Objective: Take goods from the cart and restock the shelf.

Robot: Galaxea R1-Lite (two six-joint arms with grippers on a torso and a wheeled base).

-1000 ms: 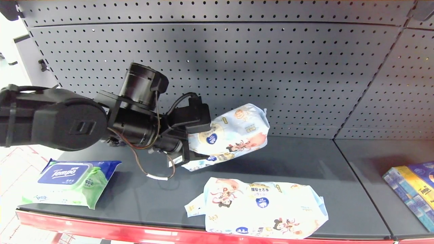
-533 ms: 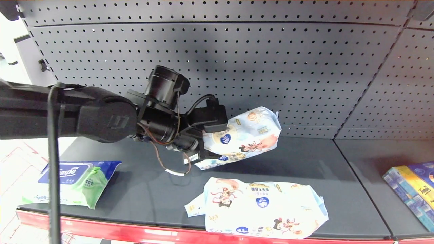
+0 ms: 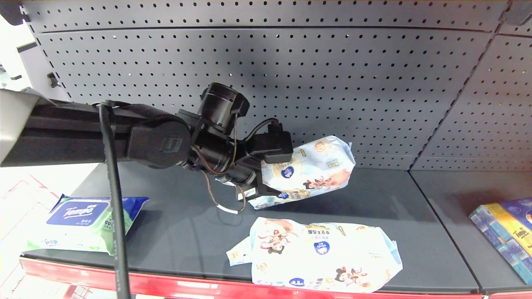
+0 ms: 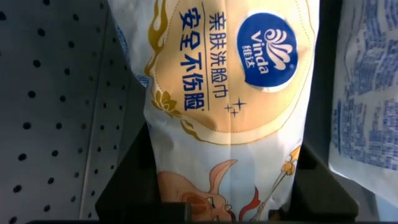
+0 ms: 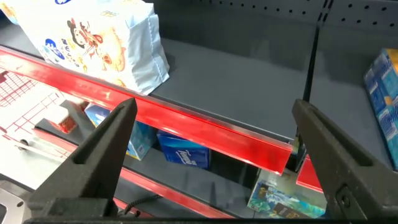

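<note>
Head view: left gripper (image 3: 272, 176) closed on cartoon-print tissue pack (image 3: 318, 166), tilted, at shelf (image 3: 374, 203) rear near pegboard (image 3: 291, 74); right gripper (image 5: 214, 106) wide open, holding nothing.

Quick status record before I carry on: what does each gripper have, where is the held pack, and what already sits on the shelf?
left gripper: shut on cartoon-print pack
held pack pose: tilted, above the shelf, close to the pegboard back
right gripper: open, holding nothing, out in front of the shelf's red edge
shelf, front: second cartoon-print pack lying flat
shelf, left end: green wipes pack
next bay, right: blue and yellow boxes
</note>
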